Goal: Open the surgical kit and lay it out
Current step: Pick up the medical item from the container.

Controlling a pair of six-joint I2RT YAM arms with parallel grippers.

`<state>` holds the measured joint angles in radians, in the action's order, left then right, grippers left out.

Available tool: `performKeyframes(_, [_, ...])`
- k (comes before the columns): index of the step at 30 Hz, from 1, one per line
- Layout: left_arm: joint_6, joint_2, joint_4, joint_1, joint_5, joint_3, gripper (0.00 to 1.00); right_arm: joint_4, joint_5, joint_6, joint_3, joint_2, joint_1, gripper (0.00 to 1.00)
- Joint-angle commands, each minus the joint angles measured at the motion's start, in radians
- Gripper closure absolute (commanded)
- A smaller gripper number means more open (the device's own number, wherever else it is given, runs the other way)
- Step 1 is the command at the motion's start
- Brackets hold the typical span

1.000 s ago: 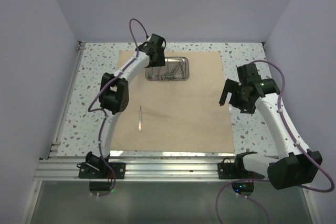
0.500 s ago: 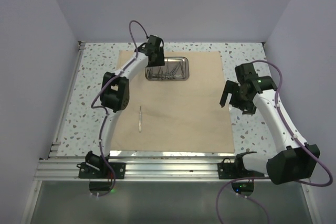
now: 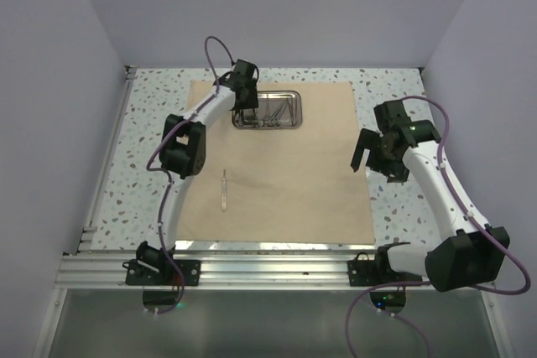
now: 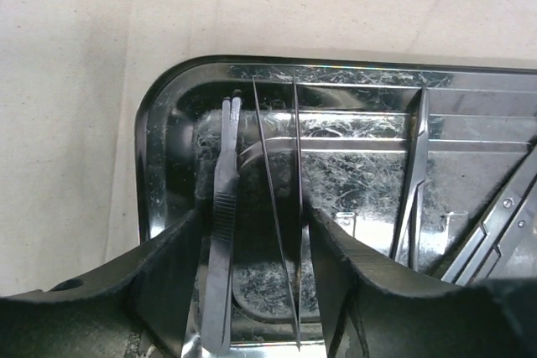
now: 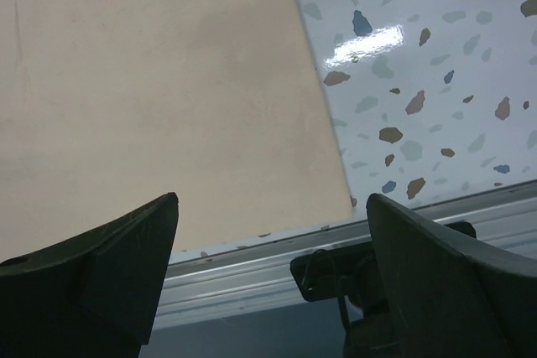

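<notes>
Lower now, left claw (image 4: 256, 291) sits in the steel tray's (image 4: 147, 123) left end, jaws narrower but apart, straddling tweezers (image 4: 222, 232) and thin rods (image 4: 275, 232). Tray sits at cloth's (image 3: 277, 182) far edge; scalpel (image 3: 224, 189) lies mid-left. Right claw (image 5: 273, 199) gapes over cloth's right edge, speckled table (image 5: 419, 81) beyond.

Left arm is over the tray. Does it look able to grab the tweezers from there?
Probably yes. The left arm's jaws stand open, straddling the tweezers in the steel tray, with nothing covering them. A thin pointed instrument lies in the same gap and might get pinched too.
</notes>
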<state>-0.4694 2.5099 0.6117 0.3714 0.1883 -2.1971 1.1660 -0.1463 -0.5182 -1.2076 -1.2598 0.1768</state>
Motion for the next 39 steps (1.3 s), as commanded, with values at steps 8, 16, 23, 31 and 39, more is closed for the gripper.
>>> performKeyframes(8, [-0.005, -0.085, -0.017, 0.000, -0.007, 0.309, 0.68, -0.009, -0.018, 0.026, -0.010, -0.030, -0.003, 0.02])
performKeyframes(16, [-0.008, -0.099, 0.003, 0.017, 0.002, 0.307, 1.00, -0.026, 0.004, 0.027, -0.001, -0.036, -0.003, 0.02])
performKeyframes(23, [0.017, -0.102, 0.088, 0.035, 0.051, 0.148, 1.00, -0.037, 0.013, 0.029, 0.020, -0.023, -0.003, 0.02])
performKeyframes(31, [0.008, -0.166, 0.112, 0.041, 0.043, 0.089, 0.97, -0.043, 0.014, 0.038, 0.034, 0.000, -0.002, 0.02])
performKeyframes(39, [-0.017, -0.258, 0.134, 0.057, 0.053, 0.109, 1.00, -0.048, 0.022, 0.053, 0.059, 0.033, -0.002, 0.02])
